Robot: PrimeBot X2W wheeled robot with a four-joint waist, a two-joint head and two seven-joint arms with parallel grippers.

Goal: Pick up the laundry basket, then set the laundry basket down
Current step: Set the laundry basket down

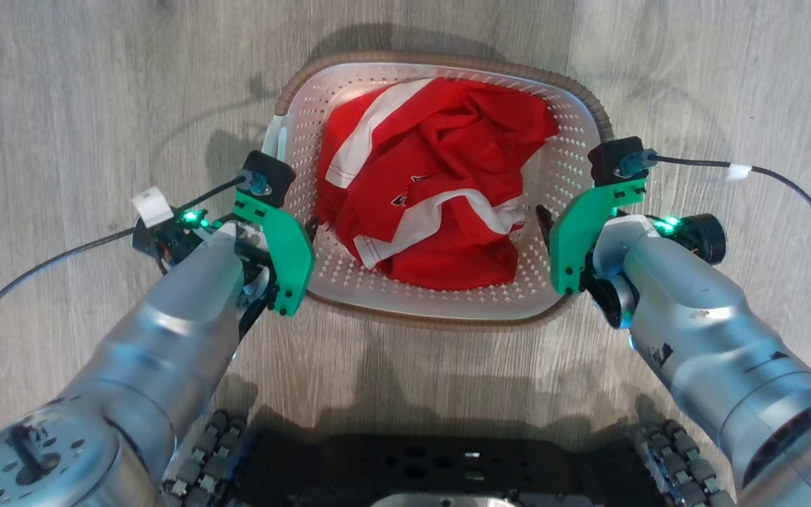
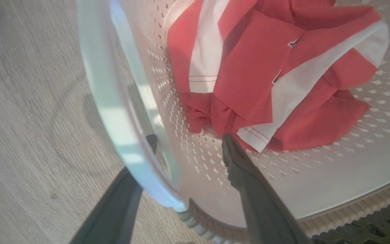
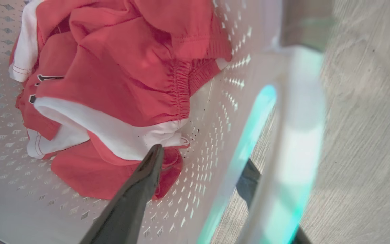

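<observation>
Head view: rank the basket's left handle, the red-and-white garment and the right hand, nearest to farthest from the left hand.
1. Left handle, right beside the left hand, at the left end of the laundry basket.
2. Red-and-white garment, in the basket's middle.
3. Right hand, at the opposite end.

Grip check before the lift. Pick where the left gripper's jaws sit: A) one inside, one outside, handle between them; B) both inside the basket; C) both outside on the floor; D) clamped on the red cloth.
A: the left wrist view shows one jaw of the left gripper inside the laundry basket, the other outside, the white handle between.
</observation>
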